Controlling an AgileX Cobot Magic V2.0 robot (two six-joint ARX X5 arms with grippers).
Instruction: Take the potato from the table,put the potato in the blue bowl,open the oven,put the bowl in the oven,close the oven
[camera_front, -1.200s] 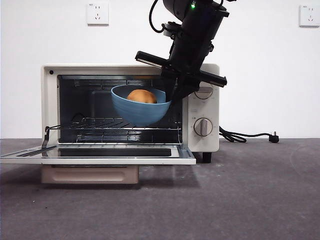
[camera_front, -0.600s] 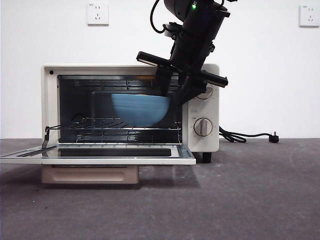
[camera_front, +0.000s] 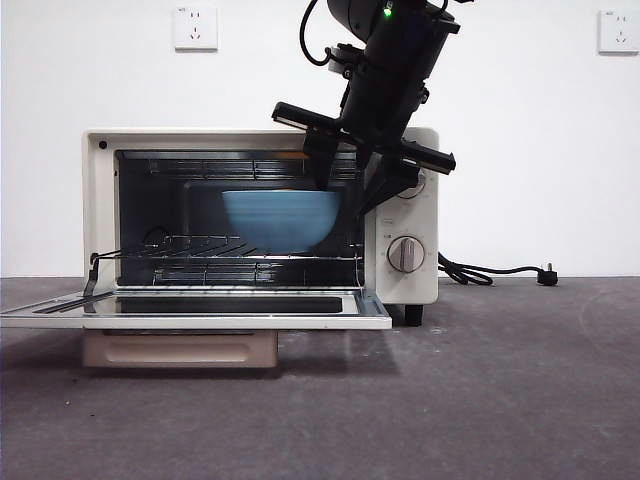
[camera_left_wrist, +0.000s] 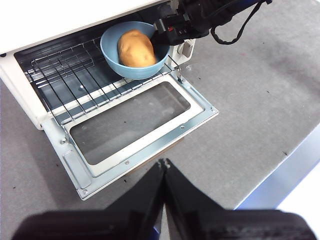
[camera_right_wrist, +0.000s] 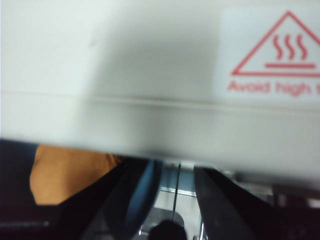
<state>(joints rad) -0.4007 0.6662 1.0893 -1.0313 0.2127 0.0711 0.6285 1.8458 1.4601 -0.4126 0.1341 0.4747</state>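
With oven (camera_front: 405, 215) door down, right gripper (camera_front: 352, 190) jaws spread around the rim of one blue bowl (camera_front: 280, 218) holding one potato (camera_left_wrist: 135, 48); left gripper (camera_left_wrist: 163, 167) closed, empty.

The blue bowl (camera_front: 281, 218) sits on the rack (camera_front: 180, 248) inside the oven (camera_front: 400, 215), the potato (camera_left_wrist: 136, 48) in it. The right gripper (camera_front: 345, 190) is at the bowl's right rim, seemingly straddling it; the dropped door (camera_front: 200, 308) lies below and forward.
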